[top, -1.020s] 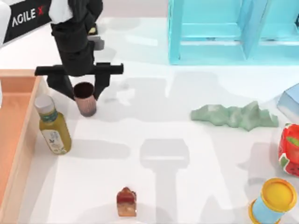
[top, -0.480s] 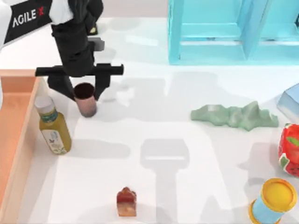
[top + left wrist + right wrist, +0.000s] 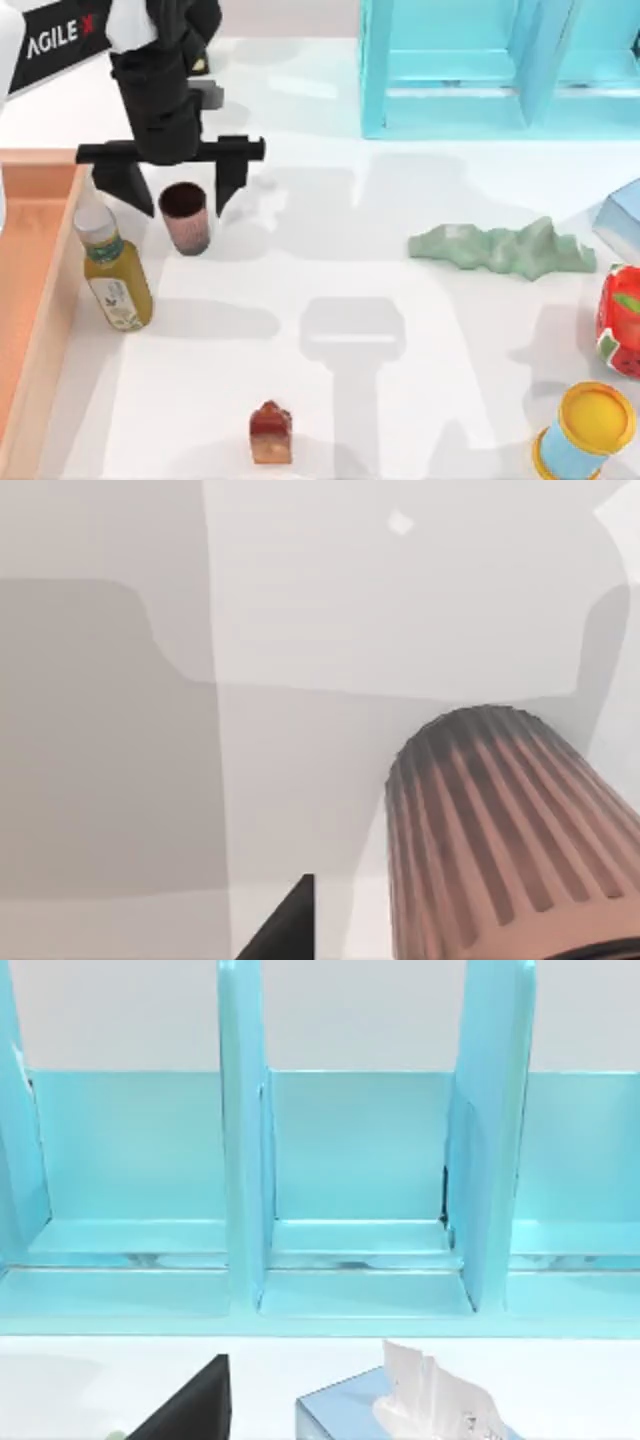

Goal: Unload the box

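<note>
The box [image 3: 62, 300], a salmon-orange bin with a thick peach rim, lies along the table's left edge. Just right of its rim a yellow-green bottle [image 3: 113, 272] with a white cap stands on the table. A ribbed brown cup [image 3: 185, 218] stands upright on the table beside it. My left gripper [image 3: 180, 203] hangs open over the cup, one finger on each side and clear of it. The left wrist view looks closely at the cup [image 3: 500, 830] beside a dark fingertip [image 3: 290, 932]. A dark part of my right gripper's finger [image 3: 190, 1405] faces the shelf.
A cyan shelf unit [image 3: 500, 70] stands at the back right. A green lumpy piece [image 3: 500, 248], a pale-blue box [image 3: 622, 215], a red item [image 3: 622, 320] and a yellow-lidded tub [image 3: 590, 425] lie at the right. A small red-brown item [image 3: 270, 433] sits near the front.
The left gripper's fingers have spread apart and let go of the ribbed cup, which now stands free on the table. Nothing else moved.
</note>
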Tool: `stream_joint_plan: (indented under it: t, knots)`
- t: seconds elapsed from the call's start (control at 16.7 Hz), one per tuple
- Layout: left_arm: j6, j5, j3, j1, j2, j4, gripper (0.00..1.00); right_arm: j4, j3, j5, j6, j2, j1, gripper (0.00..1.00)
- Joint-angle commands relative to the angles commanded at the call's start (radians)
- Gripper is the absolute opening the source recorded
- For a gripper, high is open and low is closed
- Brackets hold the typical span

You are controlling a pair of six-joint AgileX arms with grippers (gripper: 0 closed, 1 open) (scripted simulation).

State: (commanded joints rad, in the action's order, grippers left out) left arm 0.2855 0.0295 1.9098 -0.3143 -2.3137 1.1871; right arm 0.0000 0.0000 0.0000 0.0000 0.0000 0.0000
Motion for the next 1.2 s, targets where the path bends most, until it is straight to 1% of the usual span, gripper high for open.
stream_joint_plan:
  t: [0.06,0.66,0.84,1.2]
  knots:
    - [0.000,0.000,0.000,0.000,0.000,0.000,1.00,0.000,0.000,0.000,0.000,0.000,0.000,1.00]
    - [0.001,0.000,0.015,0.000,-0.006,0.016,1.00,0.000,0.000,0.000,0.000,0.000,0.000,1.00]
    - [0.002,0.000,0.107,-0.001,-0.017,0.106,1.00,0.000,0.000,0.000,0.000,0.000,0.000,1.00]
    - [0.002,0.002,0.372,-0.004,-0.029,0.351,1.00,0.000,0.000,0.000,0.000,0.000,0.000,1.00]
